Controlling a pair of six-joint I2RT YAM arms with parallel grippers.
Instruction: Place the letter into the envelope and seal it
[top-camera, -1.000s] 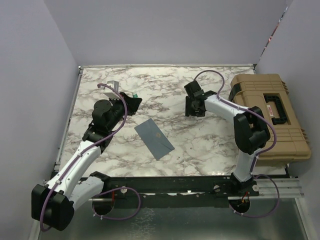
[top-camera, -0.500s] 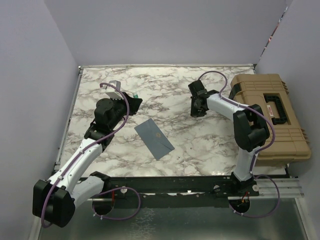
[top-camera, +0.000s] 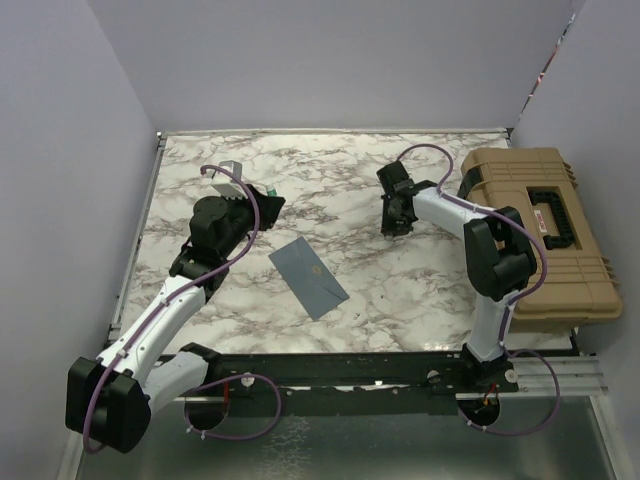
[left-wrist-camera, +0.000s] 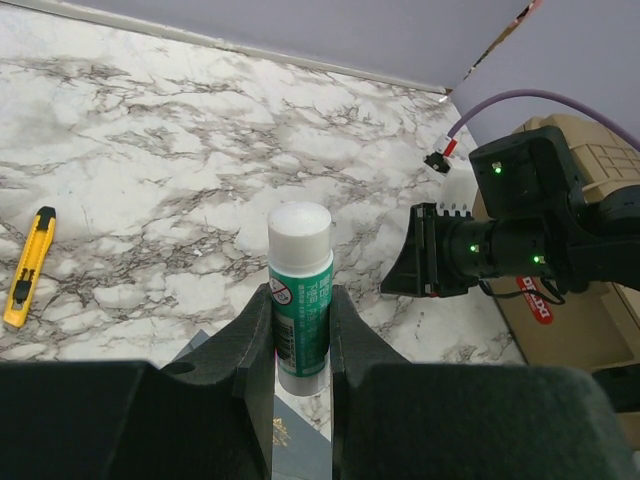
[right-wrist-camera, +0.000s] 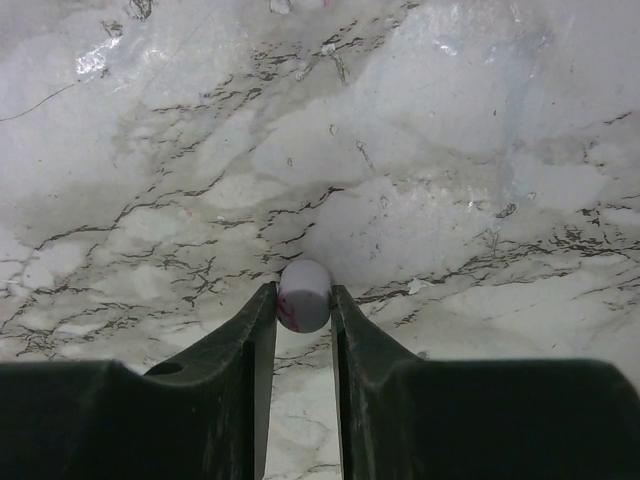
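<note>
Closure of the right claw (right-wrist-camera: 303, 300) is the fresh change. Its jaws stood wider a second ago and now pinch a small white round piece (right-wrist-camera: 304, 285), probably a cap, just above the marble bench (top-camera: 420, 280) on the far right side. That arm has also shifted slightly rightward. The left claw (left-wrist-camera: 301, 318) is unchanged, narrow around an upright glue stick (left-wrist-camera: 299, 250) with a green label, over the far left of the bench. With the stick in one claw and its likely cap in the other, I judge the work has reached the gluing part of sealing. Whether glue has yet been applied I cannot tell.

The envelope (top-camera: 308, 278) lies flat near the middle of the bench, between the two arms and apart from both claws. The letter shows nowhere. It may already be inside, but the views cannot confirm that, nor whether the flap is stuck down. A tan case (top-camera: 530, 225) sits at the right edge, lid shut, contents hidden.
</note>
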